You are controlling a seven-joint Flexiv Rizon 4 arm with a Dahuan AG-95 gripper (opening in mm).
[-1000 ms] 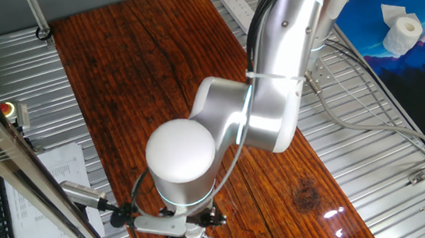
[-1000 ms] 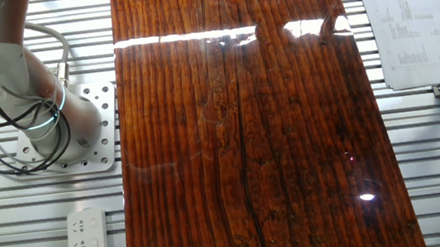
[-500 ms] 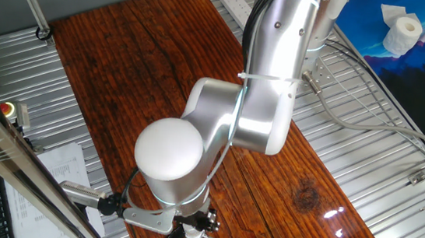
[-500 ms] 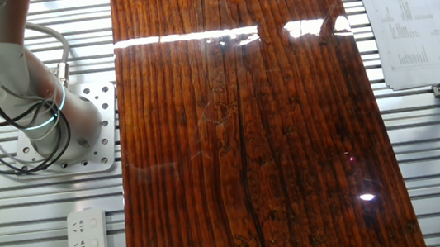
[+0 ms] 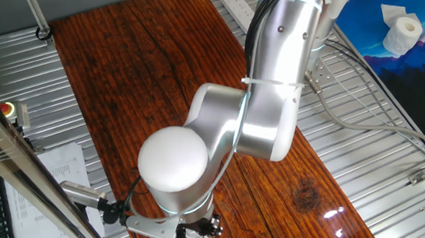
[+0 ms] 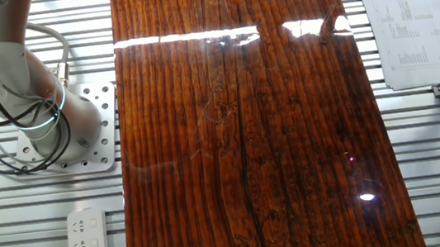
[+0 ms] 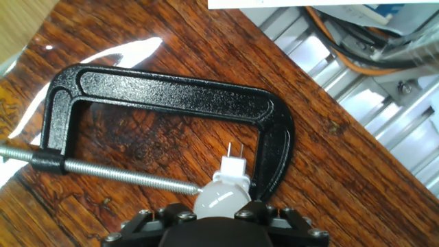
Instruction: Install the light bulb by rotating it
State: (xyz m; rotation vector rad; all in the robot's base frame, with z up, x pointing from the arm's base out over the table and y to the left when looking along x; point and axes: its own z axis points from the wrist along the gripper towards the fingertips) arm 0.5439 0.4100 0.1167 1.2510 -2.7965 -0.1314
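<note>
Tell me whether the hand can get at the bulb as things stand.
Probably yes: the hand view shows the bulb right at the hand, pins pointing outward over the black clamp. Nothing sits between them, though the fingers themselves are hidden, so the grip is unconfirmed.

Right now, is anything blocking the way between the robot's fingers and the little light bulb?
No. In the hand view the light bulb sits right at the gripper, its two pins pointing away toward a black clamp on the wooden table. Whether the fingers actually grip it is hidden.
</note>
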